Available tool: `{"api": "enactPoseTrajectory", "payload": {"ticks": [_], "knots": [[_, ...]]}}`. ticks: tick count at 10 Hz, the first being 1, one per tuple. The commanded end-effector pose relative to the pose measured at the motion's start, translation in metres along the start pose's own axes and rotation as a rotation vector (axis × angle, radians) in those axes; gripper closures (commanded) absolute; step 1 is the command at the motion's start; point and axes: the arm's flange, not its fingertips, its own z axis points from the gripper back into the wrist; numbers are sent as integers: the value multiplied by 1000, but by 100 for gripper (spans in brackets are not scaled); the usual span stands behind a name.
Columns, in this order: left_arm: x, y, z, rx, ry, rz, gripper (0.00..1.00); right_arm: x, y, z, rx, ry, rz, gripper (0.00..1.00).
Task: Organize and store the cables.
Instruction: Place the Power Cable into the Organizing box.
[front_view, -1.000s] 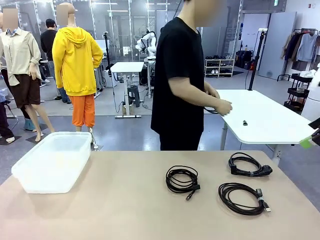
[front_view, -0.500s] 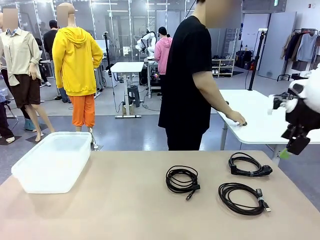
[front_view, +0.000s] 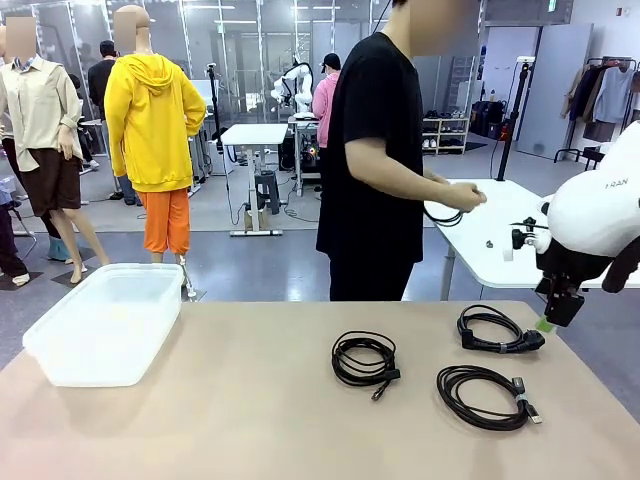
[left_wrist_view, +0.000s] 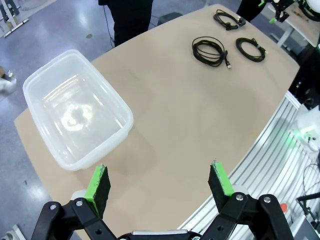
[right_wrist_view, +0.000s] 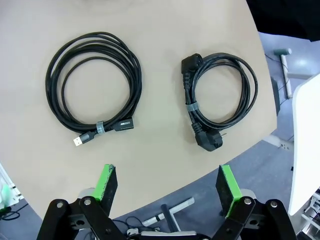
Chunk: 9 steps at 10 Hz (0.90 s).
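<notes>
Three black coiled cables lie on the tan table: one in the middle (front_view: 340, 360), a thicker power cord (front_view: 530, 342) at the far right, and a USB coil (front_view: 519, 385) nearer the front right. My right gripper (front_view: 548, 318) hangs open well above the table's right edge, beside the power cord. Its wrist view looks down on the power cord (right_wrist_view: 210, 141) and the USB coil (right_wrist_view: 120, 125), with the open fingers (right_wrist_view: 167, 182) empty. My left gripper (left_wrist_view: 159, 182) is open and empty, high above the table, with the three coils (left_wrist_view: 199, 49) far off.
A clear plastic bin (front_view: 90, 360) stands at the table's left; from the left wrist its rim (left_wrist_view: 120, 135) lies below the fingers. A person in black (front_view: 370, 160) at the far side holds another black cable (front_view: 445, 215) over a white table (front_view: 540, 250) behind.
My right arm has come in from the right edge, leftward and down toward the power cord. The person has lifted a cable off the white table. The coils have not moved.
</notes>
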Motion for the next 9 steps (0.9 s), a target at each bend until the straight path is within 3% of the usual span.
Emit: {"api": "enactPoseTrajectory", "payload": {"ticks": [1,6,9], "knots": [[0,0,0,0,0,-1,0,-2,-1,1,-4,3,3,0],[0,0,0,0,0,-1,0,-1,0,2,-7,12,-3,0],[0,0,0,0,0,-1,0,12,-29,-40,32,32,104,0]]}}
